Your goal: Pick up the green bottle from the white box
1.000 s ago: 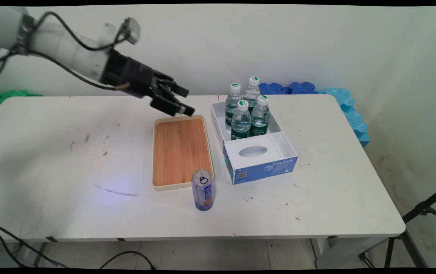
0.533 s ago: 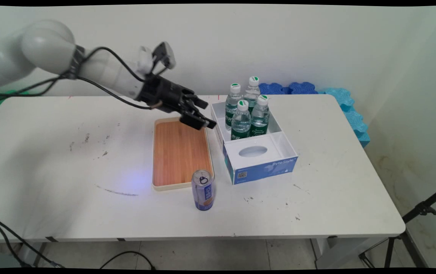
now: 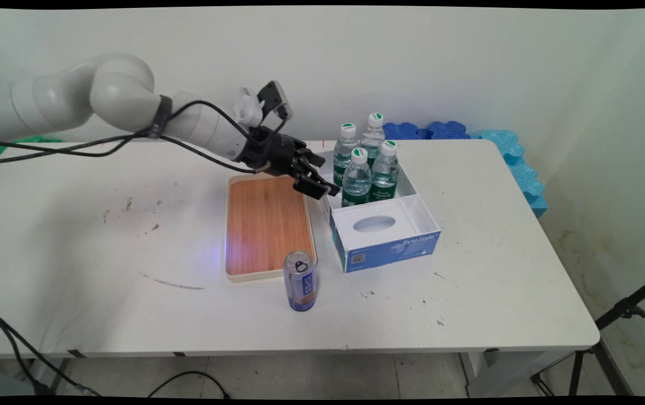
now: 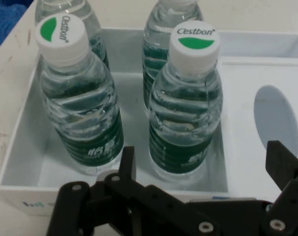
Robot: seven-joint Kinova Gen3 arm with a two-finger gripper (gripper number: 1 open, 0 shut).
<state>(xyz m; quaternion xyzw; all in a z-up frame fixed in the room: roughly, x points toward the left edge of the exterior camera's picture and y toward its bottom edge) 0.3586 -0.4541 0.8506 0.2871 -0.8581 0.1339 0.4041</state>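
On the white table, the wooden tray is lying bare, with a blue drink can standing upright just off its near right corner. To the right, a blue-and-white box is sitting beside the tray; its far compartment is holding four water bottles with green labels and white Cestbon caps, all upright, while its near part is showing a white panel with an oval opening.

The end effector is hanging over the tray's far right corner, just beside the box's left wall, with its fingers spread wide and gripping nothing. In the hand view it is facing the two nearer bottles across the box's rim.

Compared with half a second ago, the end effector is sitting further right and a little lower, closer to the bottles; a second ago it was hanging above the tray's far edge. Tray, can and box are lying where they were.

Blue and green foam pieces are lying behind the table against the wall.
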